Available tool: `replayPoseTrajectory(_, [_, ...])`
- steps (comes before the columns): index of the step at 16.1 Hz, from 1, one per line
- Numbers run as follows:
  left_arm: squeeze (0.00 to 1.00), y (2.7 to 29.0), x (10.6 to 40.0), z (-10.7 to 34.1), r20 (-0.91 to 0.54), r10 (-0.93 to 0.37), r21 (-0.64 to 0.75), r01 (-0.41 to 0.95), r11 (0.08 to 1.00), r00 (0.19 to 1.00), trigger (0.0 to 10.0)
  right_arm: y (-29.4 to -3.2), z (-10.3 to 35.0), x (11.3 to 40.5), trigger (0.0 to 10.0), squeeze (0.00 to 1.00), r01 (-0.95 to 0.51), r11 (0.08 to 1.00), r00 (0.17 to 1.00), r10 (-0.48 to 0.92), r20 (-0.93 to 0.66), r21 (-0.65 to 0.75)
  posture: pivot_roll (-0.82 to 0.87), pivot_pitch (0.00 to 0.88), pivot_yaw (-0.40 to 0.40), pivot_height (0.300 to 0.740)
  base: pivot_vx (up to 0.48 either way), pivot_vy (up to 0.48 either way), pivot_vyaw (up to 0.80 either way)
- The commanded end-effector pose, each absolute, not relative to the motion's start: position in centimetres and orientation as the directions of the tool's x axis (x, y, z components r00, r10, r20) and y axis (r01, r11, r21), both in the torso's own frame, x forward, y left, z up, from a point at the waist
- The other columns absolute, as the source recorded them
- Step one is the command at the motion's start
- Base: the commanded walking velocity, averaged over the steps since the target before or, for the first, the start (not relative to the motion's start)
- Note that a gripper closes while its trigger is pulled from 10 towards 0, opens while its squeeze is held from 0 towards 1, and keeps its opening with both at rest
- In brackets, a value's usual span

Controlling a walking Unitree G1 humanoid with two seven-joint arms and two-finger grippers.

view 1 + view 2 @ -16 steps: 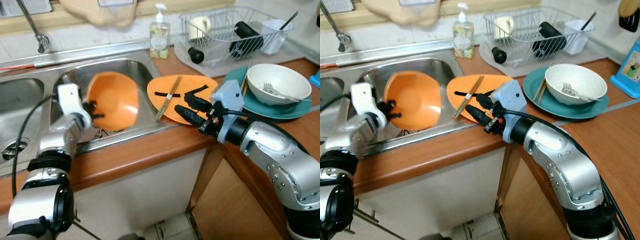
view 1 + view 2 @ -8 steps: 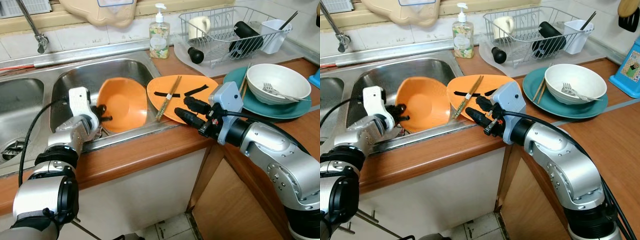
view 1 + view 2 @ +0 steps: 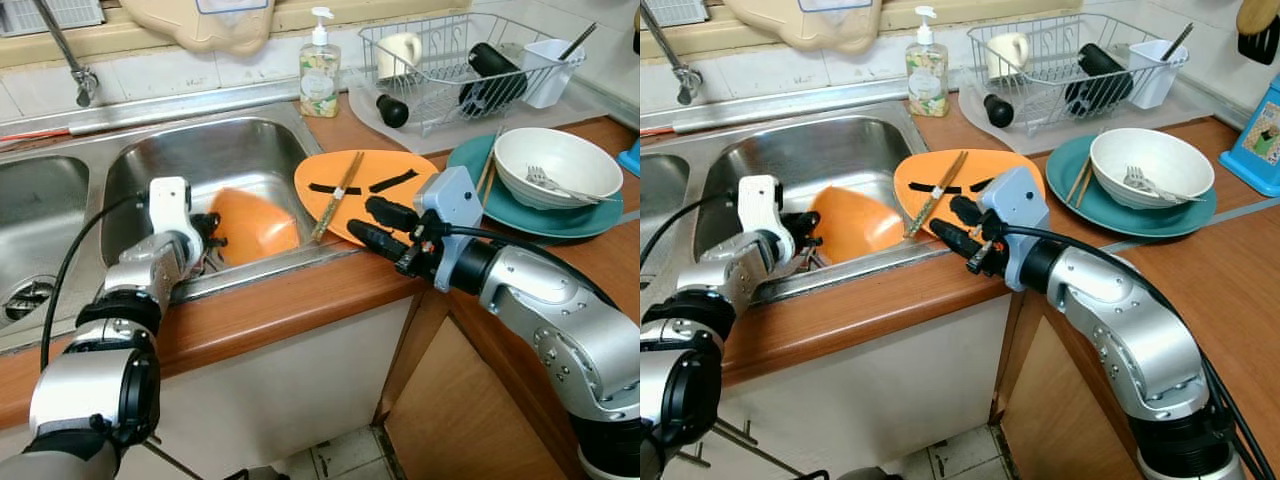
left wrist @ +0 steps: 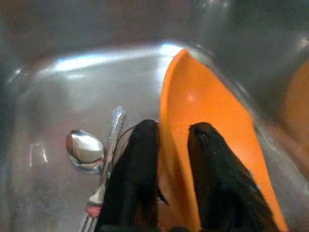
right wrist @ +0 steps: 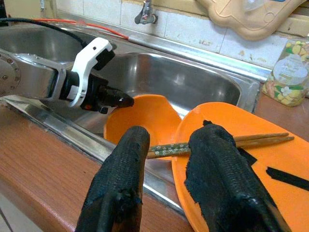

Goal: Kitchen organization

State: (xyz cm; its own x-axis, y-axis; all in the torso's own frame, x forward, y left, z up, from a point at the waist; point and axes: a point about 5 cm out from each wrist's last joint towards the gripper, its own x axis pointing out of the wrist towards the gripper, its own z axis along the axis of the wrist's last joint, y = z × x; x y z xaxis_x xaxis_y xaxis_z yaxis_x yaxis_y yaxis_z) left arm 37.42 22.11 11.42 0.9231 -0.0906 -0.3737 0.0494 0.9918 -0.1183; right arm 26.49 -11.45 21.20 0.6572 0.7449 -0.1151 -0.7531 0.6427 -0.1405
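Around the orange bowl (image 3: 252, 225) rim, my left gripper (image 4: 166, 159) is loose, fingers apart; I am lowering it flat. Right gripper (image 3: 372, 222), fingers apart, at 3 o'clock.

1. One orange bowl (image 3: 252, 224), its rim between the left gripper's (image 4: 166, 145) fingers.
2. One orange plate (image 3: 385, 180), just beyond the right gripper (image 3: 365, 222).
3. Chopsticks: one pair (image 3: 337, 192) on that plate; a second pair (image 3: 490, 165) on the teal plate (image 3: 470, 160).
4. One white bowl (image 3: 560, 160); one fork (image 3: 545, 182) inside.
5. One spoon (image 4: 84, 150) beside the left gripper.
6. One soap bottle (image 3: 319, 70).
7. One dish rack (image 3: 450, 60).
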Motion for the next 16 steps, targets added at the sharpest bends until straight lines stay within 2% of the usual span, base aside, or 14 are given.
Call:
replayPoseTrajectory(1, [1.00, 22.0, 37.7, 11.9, -0.366, -0.102, -0.105, 0.068, 0.992, 0.925, 10.0, -11.2, 21.6, 26.5, 10.0, 0.00, -0.757, 0.632, 0.652, 0.749, -0.118, -0.166, -0.17, 0.000, 0.082, 0.740, 0.000, 0.000, 0.00])
replayPoseTrajectory(4, [1.00, 22.1, 37.6, 11.8, -0.370, -0.098, -0.086, 0.071, 0.994, 0.924, 10.0, -11.1, 21.5, 26.4, 10.0, 0.00, -0.759, 0.630, 0.650, 0.751, -0.120, -0.165, -0.17, 0.000, 0.083, 0.740, 0.000, 0.000, 0.00])
replayPoseTrajectory(7, [1.00, 22.8, 37.6, 12.2, -0.333, -0.066, -0.011, 0.066, 0.998, 0.941, 10.0, -11.3, 21.2, 26.6, 10.0, 0.00, -0.739, 0.653, 0.673, 0.728, -0.133, -0.164, -0.16, 0.000, 0.082, 0.740, 0.000, 0.000, 0.00])
replayPoseTrajectory(10, [1.00, 23.5, 37.6, 13.1, -0.259, -0.045, 0.103, 0.074, 0.992, 0.965, 10.0, -13.0, 20.6, 28.4, 10.0, 0.00, -0.575, 0.802, 0.818, 0.556, -0.150, -0.160, -0.16, 0.000, 0.081, 0.740, 0.000, 0.000, 0.00])
replayPoseTrajectory(14, [1.00, 23.6, 37.4, 13.4, -0.232, -0.072, 0.198, 0.120, 0.973, 0.970, 10.0, -14.3, 20.8, 29.3, 10.0, 0.00, -0.453, 0.880, 0.890, 0.435, -0.138, -0.146, -0.15, 0.000, 0.079, 0.740, 0.000, 0.000, 0.00])
replayPoseTrajectory(15, [1.00, 23.6, 37.4, 13.8, -0.199, -0.091, 0.201, 0.131, 0.971, 0.976, 10.0, -14.7, 20.9, 29.6, 10.0, 1.00, -0.409, 0.904, 0.910, 0.395, -0.125, -0.126, -0.15, 0.000, 0.080, 0.740, 0.000, 0.000, 0.00])
replayPoseTrajectory(16, [1.00, 23.4, 37.4, 14.3, -0.160, -0.114, 0.198, 0.145, 0.970, 0.981, 10.0, -15.0, 21.0, 29.7, 10.0, 1.00, -0.395, 0.914, 0.916, 0.385, -0.110, -0.094, -0.15, 0.000, 0.085, 0.740, 0.000, 0.000, 0.00])
